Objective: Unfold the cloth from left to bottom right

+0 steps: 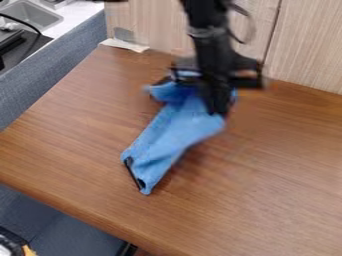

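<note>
- The black arm (204,22) is coming into view from the top edge, with a dark cable looping beside it.
- The end effector (219,109) is hanging down over the upper part of the cloth and is overlapping it; blur is hiding its state, so I cannot tell whether it is spreading, closing or pinching fabric.
- The blue cloth (175,122) is lying bunched on the brown wooden desk (80,112), its narrow lower end pointing toward the bottom left.
- A black strip (133,173) is running along that lower end.
- A pale flat scrap (124,45) is resting at the desk's far left corner.
- Light wood-grain panels (307,45) are standing behind the desk.
- A grey sink (33,14) is showing at the upper left.
</note>
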Robot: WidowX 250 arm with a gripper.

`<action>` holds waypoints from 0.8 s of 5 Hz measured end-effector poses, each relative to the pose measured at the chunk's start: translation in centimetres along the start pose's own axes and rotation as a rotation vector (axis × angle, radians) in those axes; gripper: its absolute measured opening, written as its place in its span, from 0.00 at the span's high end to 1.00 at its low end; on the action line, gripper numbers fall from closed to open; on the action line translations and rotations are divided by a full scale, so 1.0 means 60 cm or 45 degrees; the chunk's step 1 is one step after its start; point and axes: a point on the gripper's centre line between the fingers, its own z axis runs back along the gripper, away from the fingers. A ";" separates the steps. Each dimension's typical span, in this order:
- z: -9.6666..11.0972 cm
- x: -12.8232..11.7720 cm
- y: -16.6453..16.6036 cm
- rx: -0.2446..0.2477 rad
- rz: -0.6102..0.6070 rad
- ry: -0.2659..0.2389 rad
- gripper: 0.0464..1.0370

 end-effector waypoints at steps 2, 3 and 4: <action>-0.048 -0.091 -0.060 0.013 -0.278 0.128 0.98; -0.065 -0.122 -0.065 0.013 -0.335 0.170 0.98; -0.087 -0.153 -0.078 0.014 -0.422 0.232 0.98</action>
